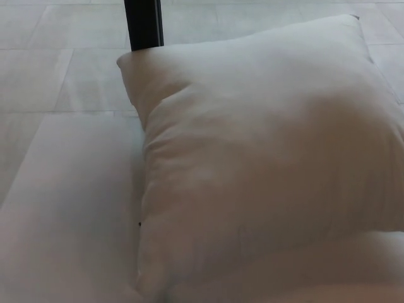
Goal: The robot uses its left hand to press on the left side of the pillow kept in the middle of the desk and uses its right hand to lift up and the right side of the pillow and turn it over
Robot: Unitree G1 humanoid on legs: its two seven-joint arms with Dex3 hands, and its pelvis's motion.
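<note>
You see neither hand in the head view, so you cannot tell whether their fingers are apart or together, and places cannot be set off from them here. Nearest you, the white pillow (265, 164) fills the frame from the bottom edge upward and runs off the right edge, lying on the pale counter (69, 208) with its far-left corner close to a black post (143, 24). No pressing or lifting shows yet, so you are likely at the start: bring your left hand down onto the pillow's left side, then slide the right under its right edge (which is cut off from sight). The counter's bare part lies to the pillow's left; beyond it is a light tiled floor (57, 69).
</note>
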